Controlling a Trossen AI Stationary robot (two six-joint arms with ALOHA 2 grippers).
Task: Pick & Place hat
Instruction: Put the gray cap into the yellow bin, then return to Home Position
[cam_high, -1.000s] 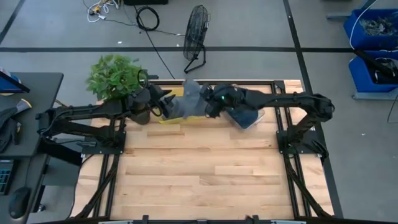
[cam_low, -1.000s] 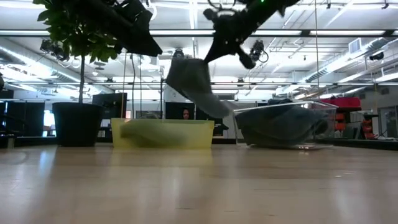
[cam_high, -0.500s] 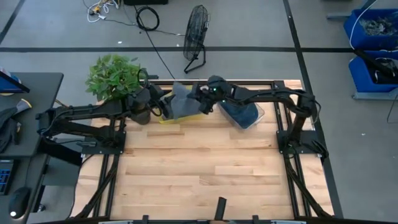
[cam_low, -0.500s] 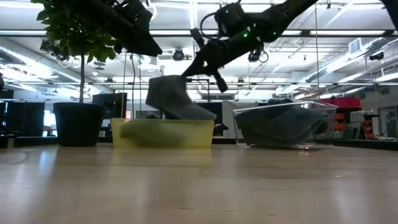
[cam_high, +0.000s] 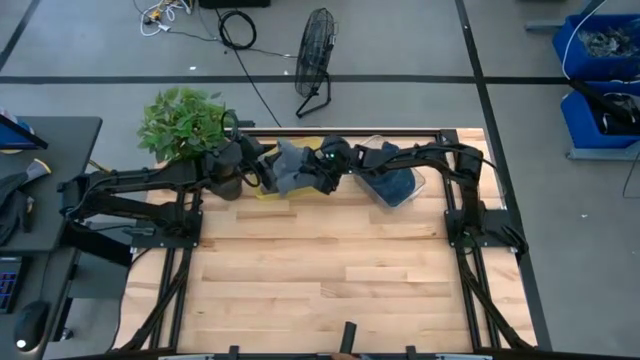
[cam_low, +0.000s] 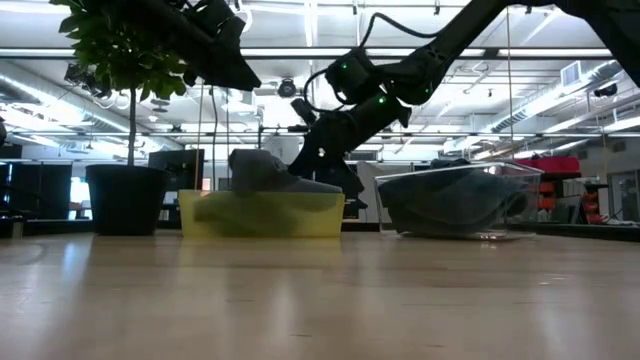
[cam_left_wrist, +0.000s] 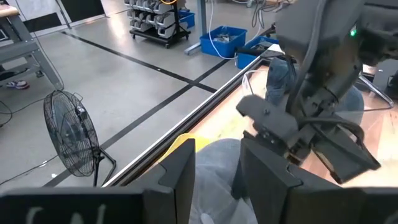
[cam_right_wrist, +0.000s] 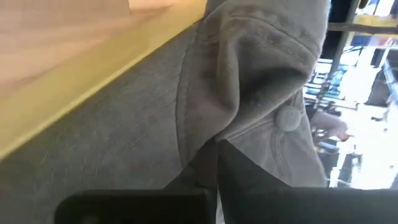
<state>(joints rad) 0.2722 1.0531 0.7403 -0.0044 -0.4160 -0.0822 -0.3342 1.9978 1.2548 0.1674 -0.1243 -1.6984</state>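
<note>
A grey hat (cam_high: 288, 163) sits in the yellow bin (cam_high: 266, 192) at the table's far edge; in the low view its crown (cam_low: 260, 168) stands above the bin's rim (cam_low: 262, 197). My right gripper (cam_high: 320, 170) reaches over from the right and is shut on the hat. My left gripper (cam_high: 264, 166) hangs open above the bin's left part, high over the hat in the low view (cam_low: 226, 55). The hat shows beyond its fingers in the left wrist view (cam_left_wrist: 214, 158). My right gripper pinches a fold of the hat's cloth (cam_right_wrist: 214, 134) between its two fingers, close to the crown's button (cam_right_wrist: 287, 118). The fingers come slanting down from the table's right side (cam_low: 318, 150). The hat's lower part rests inside the yellow bin.
A clear container (cam_high: 398, 182) with dark blue cloth stands right of the bin. A potted plant (cam_high: 185, 125) stands at the far left corner, beside my left arm. The wooden table top (cam_high: 320, 270) lies open toward the near edge.
My right gripper has gone toward the table's left edge and down with the hat, staying shut on it. The hat, which hung tilted in the air between the two containers, now sits in the yellow bin.
</note>
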